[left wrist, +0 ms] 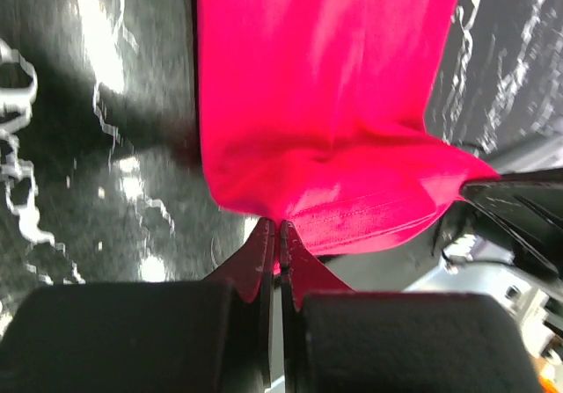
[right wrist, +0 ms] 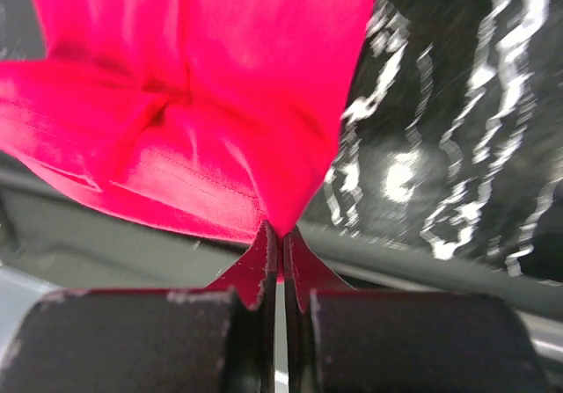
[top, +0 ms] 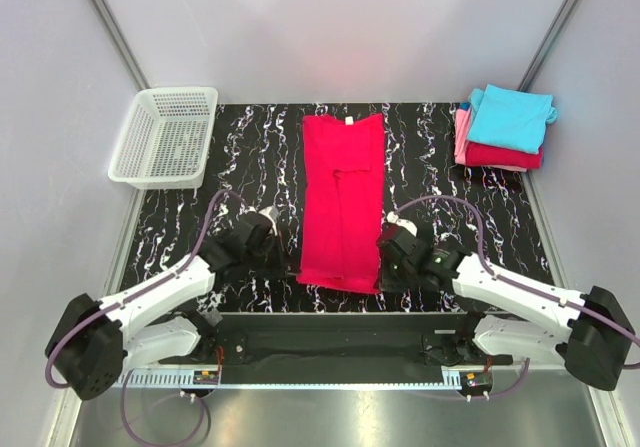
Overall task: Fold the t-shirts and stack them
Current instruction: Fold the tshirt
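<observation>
Black marbled tabletop, where the left gripper and right gripper each clamp a near hem corner of the crimson t-shirt, which lies lengthwise toward the far edge

Between the left claw and the right claw, a long crimson-red cloth shirt fills the middle. Outside each claw the black marbled table lies open. A white plastic mesh basket sits far ahead on the left, and a pile of folded turquoise, pink and red shirts far ahead on the right.
</observation>
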`<state>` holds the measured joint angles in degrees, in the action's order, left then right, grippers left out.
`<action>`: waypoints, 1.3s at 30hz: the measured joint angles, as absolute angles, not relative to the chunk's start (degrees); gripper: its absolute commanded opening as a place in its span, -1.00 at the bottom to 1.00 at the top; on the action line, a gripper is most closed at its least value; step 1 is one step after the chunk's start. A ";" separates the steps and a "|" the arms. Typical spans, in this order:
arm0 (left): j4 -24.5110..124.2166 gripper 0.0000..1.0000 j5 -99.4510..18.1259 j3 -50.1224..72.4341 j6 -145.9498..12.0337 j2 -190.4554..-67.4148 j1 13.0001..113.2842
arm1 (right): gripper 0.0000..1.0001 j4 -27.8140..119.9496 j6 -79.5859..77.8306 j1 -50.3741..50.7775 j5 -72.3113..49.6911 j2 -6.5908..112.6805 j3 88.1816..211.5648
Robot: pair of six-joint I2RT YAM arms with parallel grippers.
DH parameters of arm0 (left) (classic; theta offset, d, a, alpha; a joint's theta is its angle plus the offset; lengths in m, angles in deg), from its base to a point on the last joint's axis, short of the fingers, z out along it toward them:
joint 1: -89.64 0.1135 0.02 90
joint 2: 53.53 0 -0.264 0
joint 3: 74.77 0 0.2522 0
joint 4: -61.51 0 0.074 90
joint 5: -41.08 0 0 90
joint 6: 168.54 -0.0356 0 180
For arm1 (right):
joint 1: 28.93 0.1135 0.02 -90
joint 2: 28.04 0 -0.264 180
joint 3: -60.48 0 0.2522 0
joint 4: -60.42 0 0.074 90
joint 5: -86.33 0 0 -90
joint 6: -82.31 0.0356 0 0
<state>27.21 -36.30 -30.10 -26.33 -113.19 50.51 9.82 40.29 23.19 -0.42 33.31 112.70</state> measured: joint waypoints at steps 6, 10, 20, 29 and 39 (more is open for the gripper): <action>26.34 -1.00 -41.31 -21.68 -28.54 -121.82 49.39 | -1.00 8.27 35.68 22.43 8.73 39.14 118.73; 25.60 -1.00 -44.15 -15.78 -30.42 -126.24 49.39 | -1.00 8.91 30.44 17.82 11.79 42.73 123.41; 22.73 -1.00 -49.42 1.66 -35.49 -140.27 51.60 | -1.00 16.49 16.60 3.67 11.23 52.45 133.13; 20.83 -1.00 -50.62 21.53 -39.71 -159.11 57.20 | -1.00 24.05 9.13 -4.94 5.67 70.94 146.18; 19.91 -0.50 -50.49 34.91 -41.24 -172.53 61.41 | 0.18 27.02 5.96 -11.87 -1.49 89.11 165.17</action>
<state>19.91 -50.49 34.91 -41.24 -172.53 61.41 27.02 5.96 -11.87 -1.49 89.11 165.17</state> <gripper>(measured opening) 0.149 0.264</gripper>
